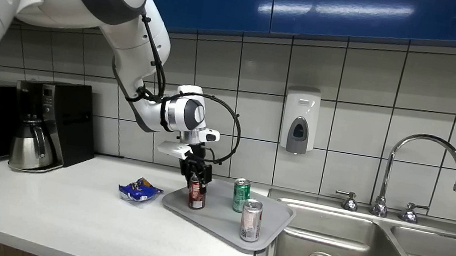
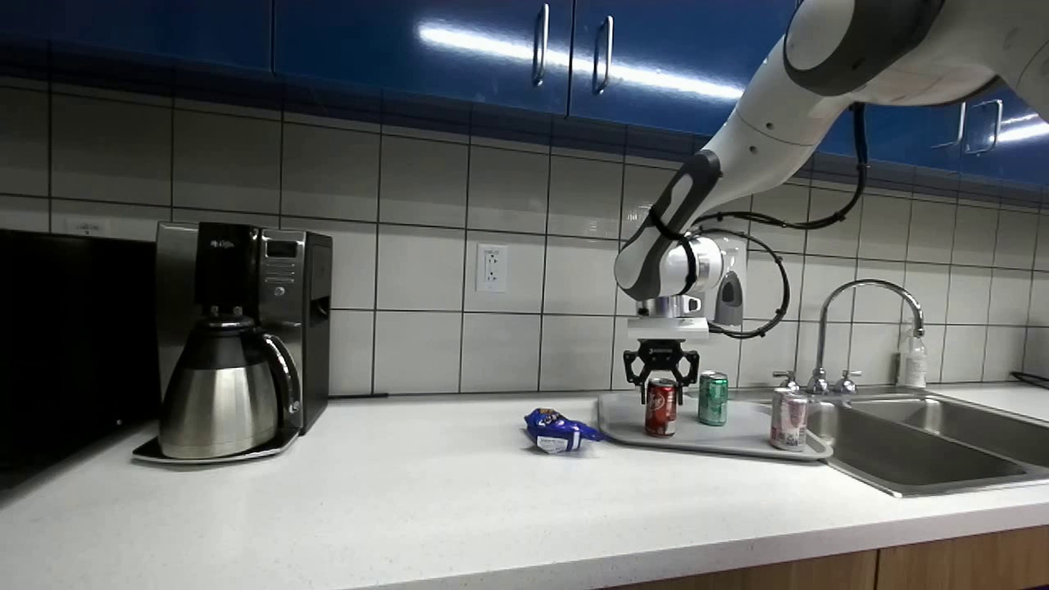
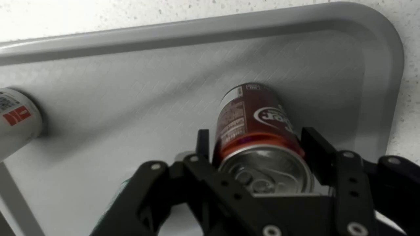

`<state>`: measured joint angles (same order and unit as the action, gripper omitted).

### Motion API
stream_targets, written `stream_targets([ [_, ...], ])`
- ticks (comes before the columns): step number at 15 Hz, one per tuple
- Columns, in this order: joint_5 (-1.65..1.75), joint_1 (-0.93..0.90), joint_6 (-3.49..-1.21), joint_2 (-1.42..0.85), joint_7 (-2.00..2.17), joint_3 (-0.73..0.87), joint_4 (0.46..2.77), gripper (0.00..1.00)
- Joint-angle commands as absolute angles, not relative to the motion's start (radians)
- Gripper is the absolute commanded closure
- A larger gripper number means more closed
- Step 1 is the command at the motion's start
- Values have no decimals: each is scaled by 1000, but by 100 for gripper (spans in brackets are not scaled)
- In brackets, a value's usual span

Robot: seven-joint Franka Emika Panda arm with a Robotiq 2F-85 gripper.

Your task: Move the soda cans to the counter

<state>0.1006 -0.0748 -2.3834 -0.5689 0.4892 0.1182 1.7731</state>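
Observation:
Three soda cans stand upright on a grey tray (image 1: pixel 214 221) on the white counter (image 1: pixel 74 218). The dark red can (image 1: pixel 196 199) (image 2: pixel 660 419) is at one end of the tray. The green can (image 1: pixel 240 200) (image 2: pixel 713 400) and the silver-white can (image 1: pixel 251 222) (image 2: pixel 789 423) stand apart from it. My gripper (image 2: pixel 662 400) points down over the red can, with a finger on each side of its upper part. In the wrist view the red can (image 3: pixel 254 114) lies between the fingers, with a gap at the left finger. The green can is mostly hidden there behind the gripper.
A blue snack bag (image 1: pixel 139 190) lies on the counter beside the tray. A metal sink (image 1: pixel 327 247) with a faucet (image 1: pixel 389 170) borders the tray's other end. A coffee maker (image 2: pixel 238 344) stands near the wall. A soap dispenser (image 1: pixel 300 118) hangs on the tiles.

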Motion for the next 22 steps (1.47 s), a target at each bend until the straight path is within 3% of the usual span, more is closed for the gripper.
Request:
stream_targets([
  [1, 91, -88, -2356, -582, 502, 132, 1741, 58],
  [22, 115, -106, -2533, -316, 443, 116, 2066, 61],
])
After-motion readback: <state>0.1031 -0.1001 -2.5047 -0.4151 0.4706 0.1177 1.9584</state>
